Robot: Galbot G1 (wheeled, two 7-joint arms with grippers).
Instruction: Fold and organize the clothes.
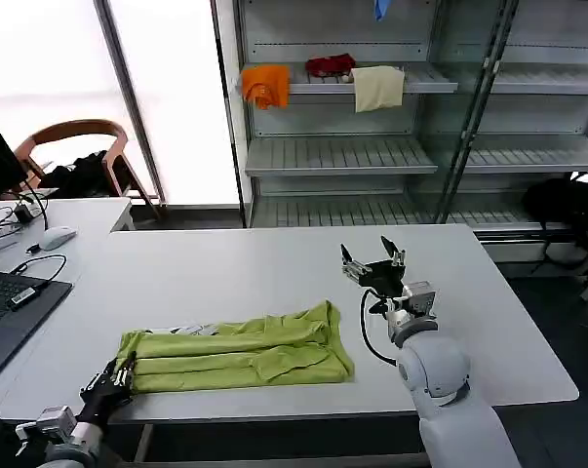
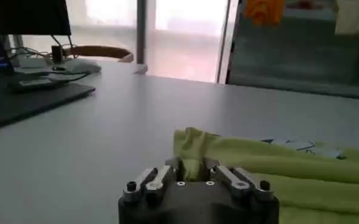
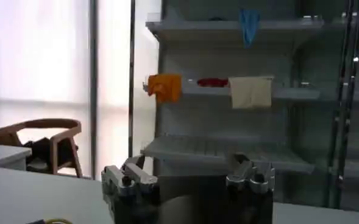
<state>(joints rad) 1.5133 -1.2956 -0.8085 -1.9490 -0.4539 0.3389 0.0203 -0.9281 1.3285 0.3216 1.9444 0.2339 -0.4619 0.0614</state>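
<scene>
T-shirt (image 1: 237,356) in left end effector (image 1: 124,373)

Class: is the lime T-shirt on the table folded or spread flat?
Folded: the lime T-shirt lies as a narrow layered band, its end pinched by the left gripper.

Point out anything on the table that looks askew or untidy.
The T-shirt is folded into a long strip near the table's front edge, but unevenly: its right end bunches up and layers overlap crookedly. The left gripper is shut on its left end. The right gripper hovers open, apart from it.
</scene>
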